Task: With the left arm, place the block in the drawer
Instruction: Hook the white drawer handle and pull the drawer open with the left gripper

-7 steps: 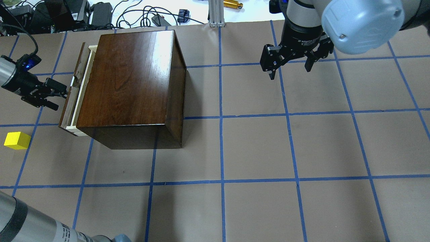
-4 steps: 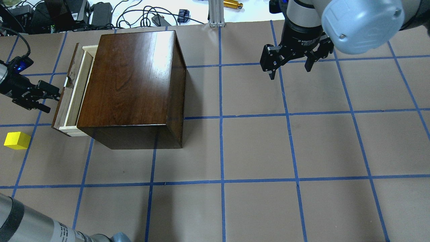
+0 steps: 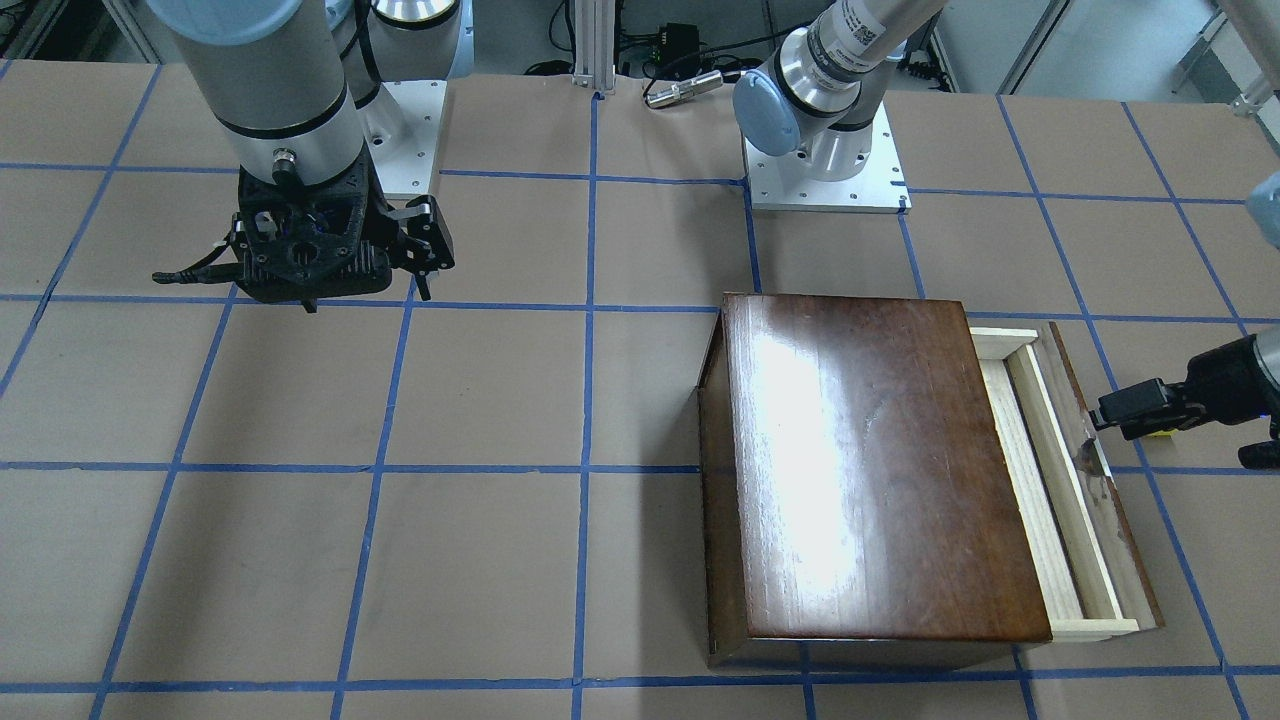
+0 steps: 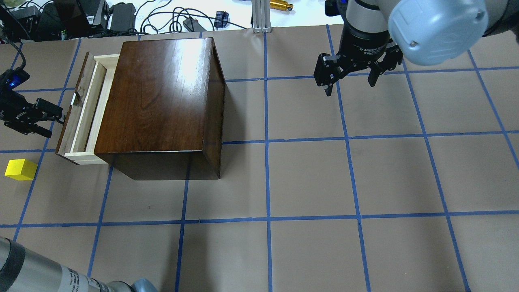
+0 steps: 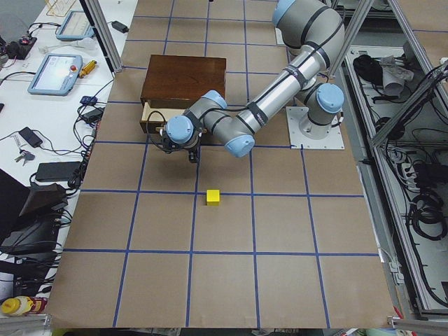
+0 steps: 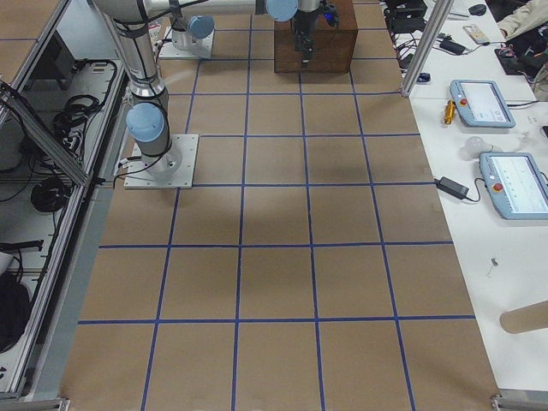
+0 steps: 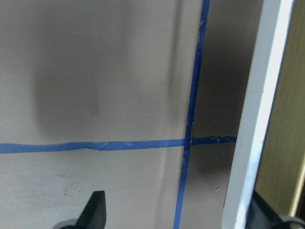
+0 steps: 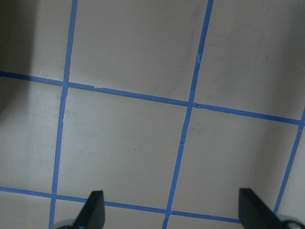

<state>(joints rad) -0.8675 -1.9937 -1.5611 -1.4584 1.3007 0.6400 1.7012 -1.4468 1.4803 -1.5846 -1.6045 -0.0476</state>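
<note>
Drawer [image 4: 87, 117], shallow pale-wood tray with dark worn front, stands partly out of glossy brown wooden box [image 4: 158, 97]. Left gripper [image 4: 53, 125] sits at drawer front, fingers spread wide, holding nothing. Small yellow cube block [image 4: 20, 169] lies on brown worktop [image 4: 308, 178] nearby; pick-up and placement both remain.

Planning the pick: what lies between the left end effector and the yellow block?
Overhead view: only bare table with one blue tape line between left end effector and block.

Yellow block [image 4: 20, 169]; dark-brown box [image 4: 158, 93]; pale-wood drawer [image 4: 90, 111]; tan table [image 4: 308, 182], blue grid.
</note>
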